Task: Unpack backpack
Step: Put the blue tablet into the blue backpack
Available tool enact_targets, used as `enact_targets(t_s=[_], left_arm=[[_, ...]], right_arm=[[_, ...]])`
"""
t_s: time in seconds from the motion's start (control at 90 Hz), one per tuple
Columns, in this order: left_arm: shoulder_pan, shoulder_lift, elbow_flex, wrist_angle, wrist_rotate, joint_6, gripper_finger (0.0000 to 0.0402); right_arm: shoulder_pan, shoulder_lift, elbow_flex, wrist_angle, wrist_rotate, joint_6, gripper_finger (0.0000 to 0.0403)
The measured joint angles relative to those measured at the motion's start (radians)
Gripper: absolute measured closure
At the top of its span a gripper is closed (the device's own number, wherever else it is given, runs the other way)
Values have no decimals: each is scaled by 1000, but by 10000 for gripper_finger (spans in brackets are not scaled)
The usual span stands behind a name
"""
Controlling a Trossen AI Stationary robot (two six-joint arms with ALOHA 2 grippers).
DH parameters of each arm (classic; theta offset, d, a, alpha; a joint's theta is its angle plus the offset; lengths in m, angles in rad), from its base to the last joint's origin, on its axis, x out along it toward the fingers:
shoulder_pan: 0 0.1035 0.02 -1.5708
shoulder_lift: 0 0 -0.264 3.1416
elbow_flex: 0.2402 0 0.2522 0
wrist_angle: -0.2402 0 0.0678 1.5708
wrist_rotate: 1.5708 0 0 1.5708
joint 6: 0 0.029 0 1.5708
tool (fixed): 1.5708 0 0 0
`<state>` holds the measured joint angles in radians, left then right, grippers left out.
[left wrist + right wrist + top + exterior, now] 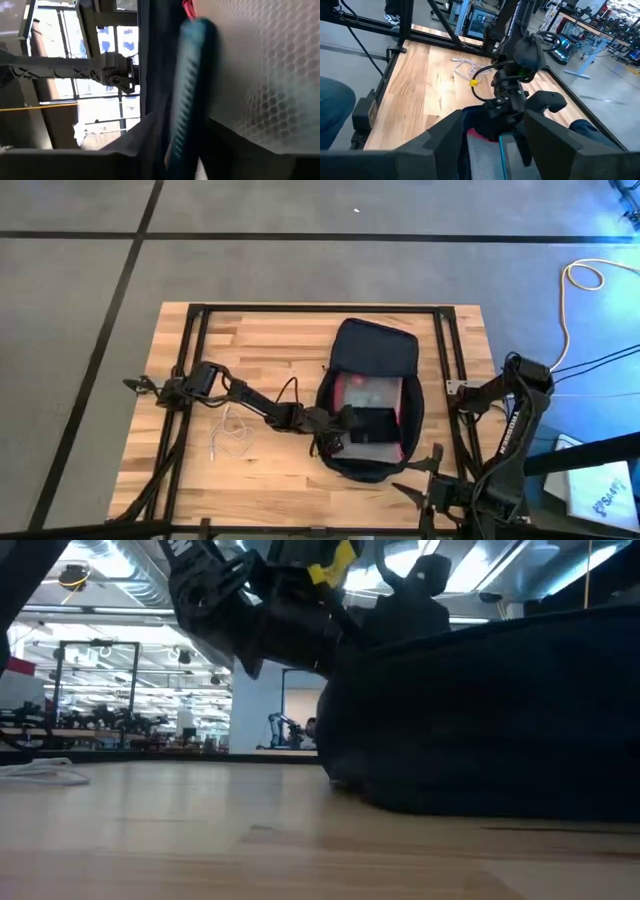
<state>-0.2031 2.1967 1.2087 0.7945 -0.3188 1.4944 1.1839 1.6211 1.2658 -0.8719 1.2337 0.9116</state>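
The dark navy backpack [370, 395] lies flat on its back mid-table, its main compartment open and facing up. Inside it lie a clear mesh pouch with a red edge [366, 392] and a flat dark case with a teal edge [372, 426]. My left gripper [345, 425] reaches in from the table's left and is shut on that case [503, 147]. My right gripper [420, 472] hovers open off the backpack's near right corner, touching nothing. In the low view the backpack [480, 720] fills the right side. My left gripper has the dark case's teal edge [192, 90] between its two fingers, which reach in slanting down from the table's left. The edge runs lengthwise through the gap. The case sits inside the backpack beside the mesh pouch [270, 75]; its lower part is hidden.
A loose white cable [232, 435] lies on the wood left of the backpack, under my left arm. A black metal frame [190, 340] runs round the tabletop's edges. Bare wood shows at the near left and far left. A person's legs [335, 110] show beside the table.
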Motion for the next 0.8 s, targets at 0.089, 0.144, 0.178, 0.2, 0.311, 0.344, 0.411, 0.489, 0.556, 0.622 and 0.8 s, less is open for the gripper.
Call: enact_targets(t_s=[0.089, 0.144, 0.178, 0.2, 0.311, 0.344, 0.411, 0.489, 0.556, 0.622, 0.8], left_arm=[[0, 0, 0, 0, -3, 0, 239], [-1, -4, 0, -2, -3, -9, 220], [-4, -9, 0, -9, -3, -28, 209], [-6, -16, 0, -20, -3, -43, 203], [-10, -66, 1, -142, -2, -113, 174], [-10, -84, 1, -193, 1, -152, 166], [-3, -121, 1, -261, 18, -254, 152], [12, -175, 1, -332, 84, -404, 137], [29, -217, 2, -395, 174, -545, 128], [51, -252, 3, -481, 242, -684, 121], [144, -284, 4, -644, 455, -1066, 116]], right_arm=[[0, 0, 0, 0, -6, 0, 210], [0, 0, 0, 0, -6, 0, 210], [0, 0, 0, 0, -6, 0, 210], [0, 0, 0, 0, -7, 0, 210], [0, 0, 0, 0, -22, 0, 210], [0, 0, 0, 0, -22, 0, 210], [0, 0, 0, 1, -22, 0, 210], [0, 0, 0, 2, -22, 0, 210], [0, 0, -3, 4, -22, 0, 210], [0, -1, -10, 4, -22, 3, 210], [0, -1, -18, 9, -22, 9, 210]])
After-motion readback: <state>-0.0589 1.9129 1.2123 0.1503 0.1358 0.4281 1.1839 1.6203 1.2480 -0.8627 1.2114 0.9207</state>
